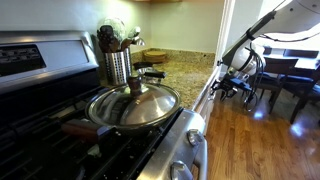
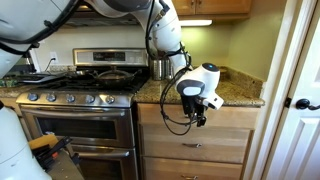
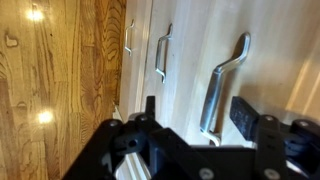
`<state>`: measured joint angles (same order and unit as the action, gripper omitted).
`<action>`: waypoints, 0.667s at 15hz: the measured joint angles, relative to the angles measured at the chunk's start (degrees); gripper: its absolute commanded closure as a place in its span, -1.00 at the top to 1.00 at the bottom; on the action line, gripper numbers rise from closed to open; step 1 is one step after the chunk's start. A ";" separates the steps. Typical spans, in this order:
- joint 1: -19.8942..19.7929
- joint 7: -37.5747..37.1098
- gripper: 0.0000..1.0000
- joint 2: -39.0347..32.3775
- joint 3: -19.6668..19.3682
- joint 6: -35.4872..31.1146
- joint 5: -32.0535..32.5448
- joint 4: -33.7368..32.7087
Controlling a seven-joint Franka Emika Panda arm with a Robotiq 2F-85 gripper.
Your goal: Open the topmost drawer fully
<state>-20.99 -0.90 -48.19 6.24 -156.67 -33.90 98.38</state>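
The topmost drawer (image 2: 230, 118) sits closed just under the granite counter. Its front looks pale wood and its inside is hidden. In the wrist view its curved metal handle (image 3: 226, 82) runs along the drawer front (image 3: 190, 60). My gripper (image 3: 198, 115) is open, with one black finger on each side of the handle's near end and no contact visible. In both exterior views the gripper (image 2: 200, 106) (image 1: 228, 86) hangs in front of the cabinet face at top-drawer height.
Two lower drawers with similar handles (image 3: 162, 52) (image 3: 129, 37) sit below. A steel stove (image 2: 75, 98) with knobs stands beside the cabinet, with a lidded pan (image 1: 133, 105) and utensil canister (image 1: 118, 62). Wood floor (image 3: 50, 80), white door (image 2: 300, 100), dining chairs (image 1: 290, 80).
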 measured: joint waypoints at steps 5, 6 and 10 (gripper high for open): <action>0.37 -0.41 -0.72 -0.76 0.00 0.01 0.00 -0.93; 0.43 -0.61 -0.82 -1.05 0.02 0.01 0.00 -1.27; 0.94 -2.62 -0.90 -1.59 0.00 0.51 0.00 -2.81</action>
<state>-20.05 -3.52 -49.77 6.24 -156.16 -33.90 95.57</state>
